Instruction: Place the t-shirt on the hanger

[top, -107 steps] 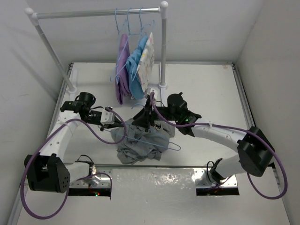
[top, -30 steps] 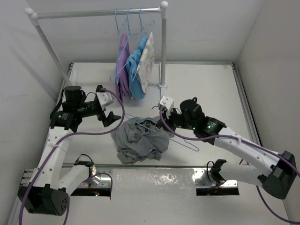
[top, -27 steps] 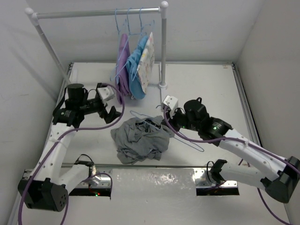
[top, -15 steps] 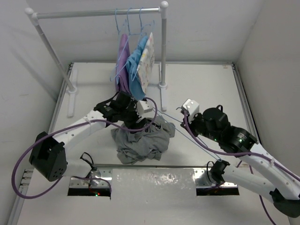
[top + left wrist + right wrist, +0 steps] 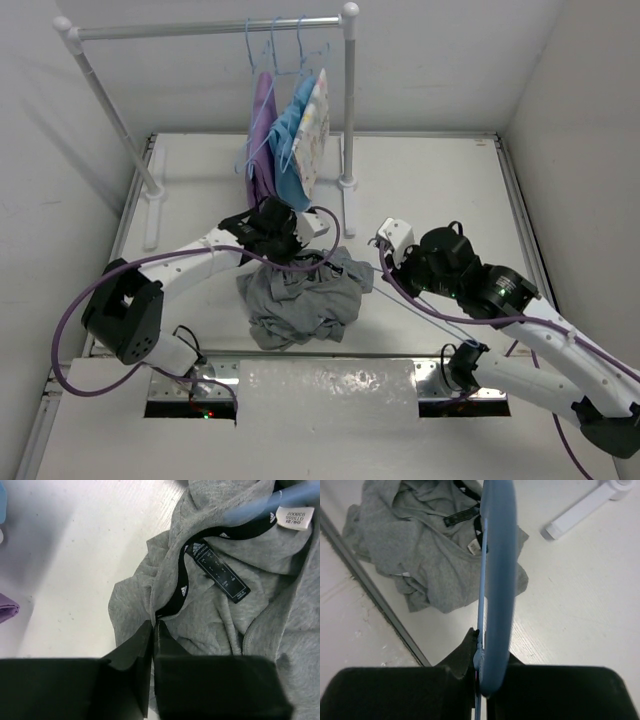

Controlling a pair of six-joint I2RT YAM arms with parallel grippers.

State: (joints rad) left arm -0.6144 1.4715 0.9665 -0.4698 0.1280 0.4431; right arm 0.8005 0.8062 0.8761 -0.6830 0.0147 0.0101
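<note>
1. A white table seen from above, with 2 robot arms reaching in from its near edge
2. A grey t-shirt lies crumpled in a heap near the middle of the table, closer to the near edge, with its neck opening on the far side of the heap
3. The left gripper sits at the far edge of the heap, its 2 fingers pressed together and pinching the shirt's collar at the black neck tape
4. A black neck label and a small white label show inside the collar
5. The right gripper is just right of the shirt and raised above the table, its fingers clamped tight on a thin light-blue hanger
6. The hanger runs from the right gripper towards the left, and its far end is over the shirt's collar, beside the white label
7. At the far side of the table stands a white clothes rack; 3 garments, purple, blue and patterned white, hang from its rail on similar hangers, well apart from the grey shirt
</note>
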